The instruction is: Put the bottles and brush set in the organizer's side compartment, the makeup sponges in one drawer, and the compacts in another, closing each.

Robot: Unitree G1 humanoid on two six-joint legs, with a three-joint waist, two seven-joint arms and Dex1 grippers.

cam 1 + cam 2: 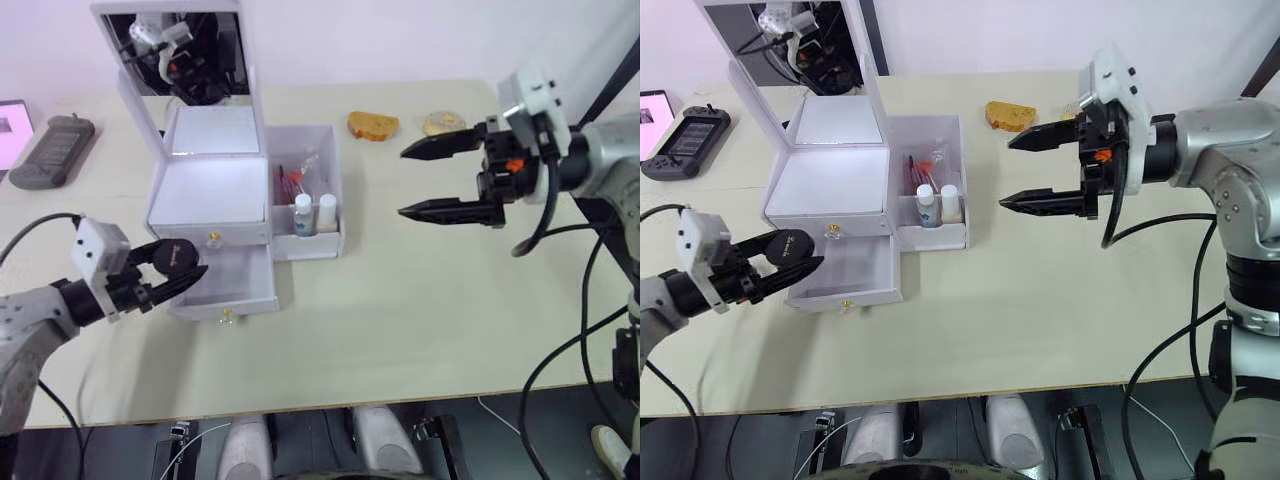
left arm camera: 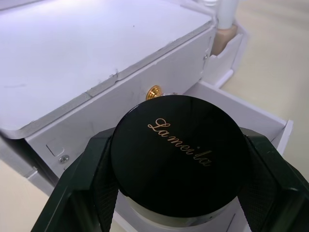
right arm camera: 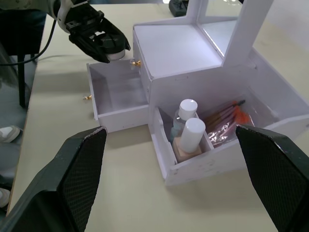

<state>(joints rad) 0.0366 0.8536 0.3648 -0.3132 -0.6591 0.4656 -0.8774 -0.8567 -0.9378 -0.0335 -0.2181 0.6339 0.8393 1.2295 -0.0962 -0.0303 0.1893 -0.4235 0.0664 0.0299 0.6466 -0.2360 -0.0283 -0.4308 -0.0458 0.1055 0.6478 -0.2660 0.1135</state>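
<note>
The left gripper [image 1: 185,272] has its fingers clamped on a black compact [image 2: 176,154], above the open lower drawer [image 1: 228,285] (bottles [image 3: 186,128] already binned). The right gripper [image 1: 432,180] hangs with fingers apart.

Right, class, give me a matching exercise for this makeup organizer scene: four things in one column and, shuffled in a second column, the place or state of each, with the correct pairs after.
Things
1. black compact
2. two bottles
3. lower drawer
4. right end effector

Places or states
A. standing upright in the side compartment
B. pulled out and open
C. open, in the air over bare table
D. held in the left end effector at the open drawer

Pairs: 1-D, 2-A, 3-B, 4-C
</note>
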